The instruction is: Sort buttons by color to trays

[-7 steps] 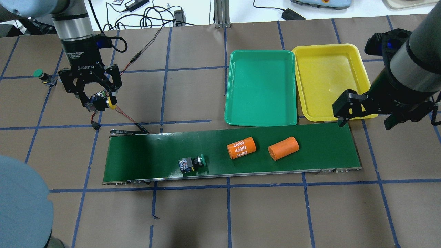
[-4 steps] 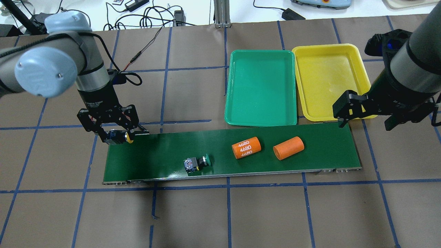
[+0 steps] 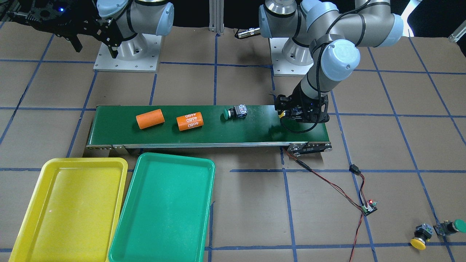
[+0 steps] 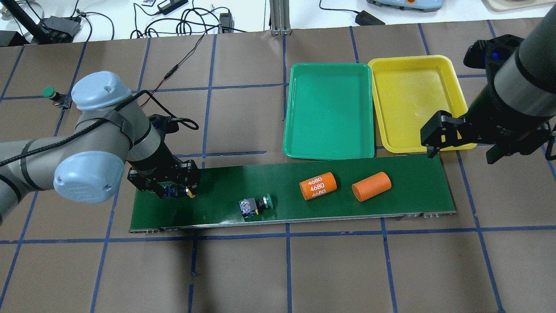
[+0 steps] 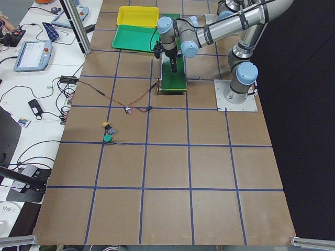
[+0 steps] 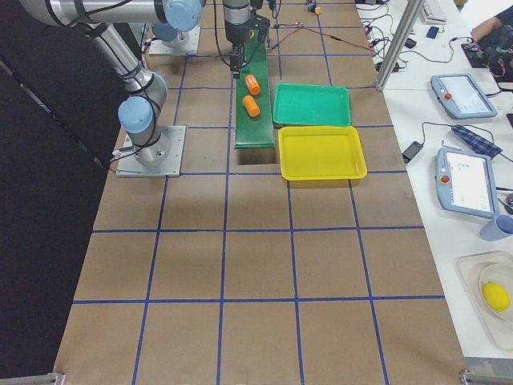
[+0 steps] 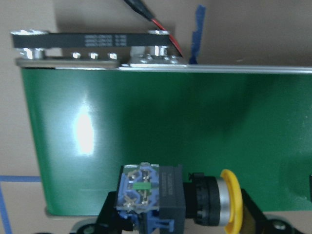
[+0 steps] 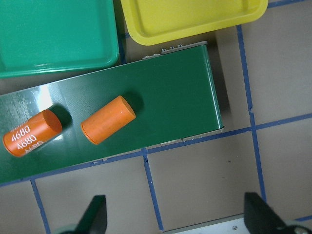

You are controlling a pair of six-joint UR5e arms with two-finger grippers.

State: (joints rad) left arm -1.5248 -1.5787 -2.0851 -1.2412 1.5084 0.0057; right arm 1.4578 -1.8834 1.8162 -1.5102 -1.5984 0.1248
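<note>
Sideways, yellow-capped button (image 7: 178,197) sits clamped in left jaws; right jaws gape wide.

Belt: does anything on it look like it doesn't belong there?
Yes. Two orange cylinders, one marked 4680, lie on the belt along with a green button. They are not buttons, and orange matches neither the green tray nor the yellow tray.

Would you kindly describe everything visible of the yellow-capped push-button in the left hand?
The yellow-capped push-button is held sideways in the left hand. It has a yellow mushroom cap, silvery collar, black neck, dark body and a clear blue-tinted terminal block with a green tab. It looks plastic. It sits over the dark-green conveyor belt's end; contact with the belt is unclear.
</note>
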